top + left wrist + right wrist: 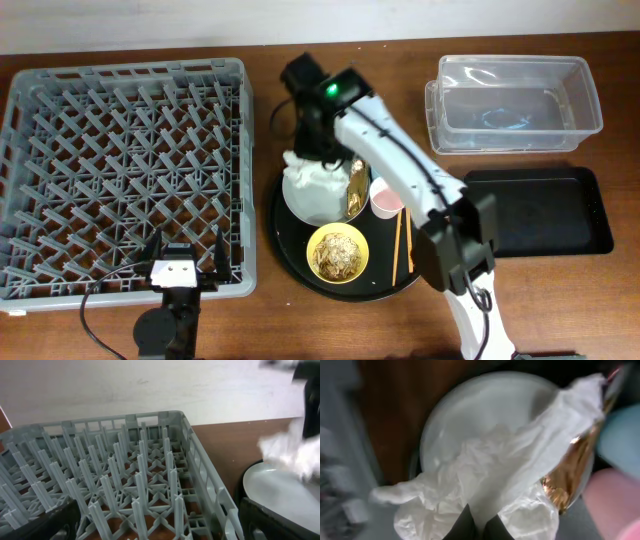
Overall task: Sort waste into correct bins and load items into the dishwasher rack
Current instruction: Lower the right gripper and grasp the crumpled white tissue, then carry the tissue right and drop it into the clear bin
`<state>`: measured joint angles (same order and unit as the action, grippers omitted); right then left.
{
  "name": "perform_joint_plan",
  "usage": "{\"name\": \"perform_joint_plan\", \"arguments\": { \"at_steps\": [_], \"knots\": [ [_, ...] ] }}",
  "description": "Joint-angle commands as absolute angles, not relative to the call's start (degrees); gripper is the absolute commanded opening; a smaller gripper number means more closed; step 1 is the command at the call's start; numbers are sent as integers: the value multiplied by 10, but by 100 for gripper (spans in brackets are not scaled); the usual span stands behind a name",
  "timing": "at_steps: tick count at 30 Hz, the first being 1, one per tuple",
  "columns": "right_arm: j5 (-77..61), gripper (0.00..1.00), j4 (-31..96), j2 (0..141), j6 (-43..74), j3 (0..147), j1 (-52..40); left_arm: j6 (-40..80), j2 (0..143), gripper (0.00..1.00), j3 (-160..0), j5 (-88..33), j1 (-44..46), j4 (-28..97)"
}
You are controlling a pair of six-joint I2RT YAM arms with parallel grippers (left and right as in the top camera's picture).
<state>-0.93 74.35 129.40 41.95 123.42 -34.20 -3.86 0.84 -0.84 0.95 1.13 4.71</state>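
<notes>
**First piece of waste pinched, nothing sorted or loaded yet**

Closest to me, the left gripper [186, 248] hung at the near edge of the dishwasher rack [128, 71] with its jaws wide apart and nothing between them. As far as I could see, the rack held nothing on its pegs, so I judged the loading not begun.

Just beyond, on the round black tray [283, 228], sat the yellow bowl [365, 250] with the food scraps [338, 253] in it. The chopsticks [402, 245] lay beside it to the right and the pink cup [384, 198] stood behind them. The light-blue cup [620, 435] showed only as a blur in the right wrist view.

Farther in, the grey plate [305, 205] sat beneath the crumpled napkin [315, 170], with a shiny gold-brown scrap against its right side. The right gripper [479, 527] was over the plate, jaws together and pinching a fold of the napkin, which hung in the air above the plate.

Farthest right, the shallow black tray [540, 215] and the clear tub [512, 62] looked to hold no waste. I reckoned the whole sort lay ahead, napkin first.
</notes>
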Motion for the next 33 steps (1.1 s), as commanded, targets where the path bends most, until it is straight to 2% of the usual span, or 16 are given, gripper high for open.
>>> {"name": "perform_joint_plan", "arguments": {
  "at_steps": [1, 5, 11, 16, 22, 27, 28, 29, 30, 31, 32, 33],
  "knots": [
    [0, 4, 703, 1291, 425, 1165, -349, -48, 7, 99, -5, 13, 13, 48],
    [-12, 4, 708, 1278, 422, 1178, -341, -48, 7, 100, -5, 13, 13, 48],
    [-19, 4, 736, 1232, 362, 1292, -289, -48, 7, 99, -5, 13, 13, 48],
    [51, 4, 806, 1221, 358, 1423, -164, -48, 7, 99, -5, 13, 13, 48],
    [76, 4, 797, 1225, 364, 1405, -7, -48, 7, 99, -5, 13, 13, 48],
    [64, 5, 756, 1248, 364, 1393, 64, -48, 7, 99, -5, 13, 13, 48],
    [60, 9, 749, 1253, 364, 1393, 71, -48, 7, 99, -5, 13, 13, 48],
    [58, 22, 745, 1259, 364, 1393, 74, -48, 7, 99, -5, 13, 13, 48],
    [56, 55, 741, 1262, 364, 1393, 77, -48, 7, 100, -5, 13, 13, 48],
    [56, 78, 738, 1266, 364, 1393, 78, -48, 7, 99, -5, 13, 13, 48],
    [56, 94, 736, 1267, 364, 1393, 78, -48, 7, 99, -5, 13, 13, 48],
    [56, 97, 734, 1268, 364, 1393, 78, -48, 7, 99, -5, 13, 13, 48]
  ]
}}
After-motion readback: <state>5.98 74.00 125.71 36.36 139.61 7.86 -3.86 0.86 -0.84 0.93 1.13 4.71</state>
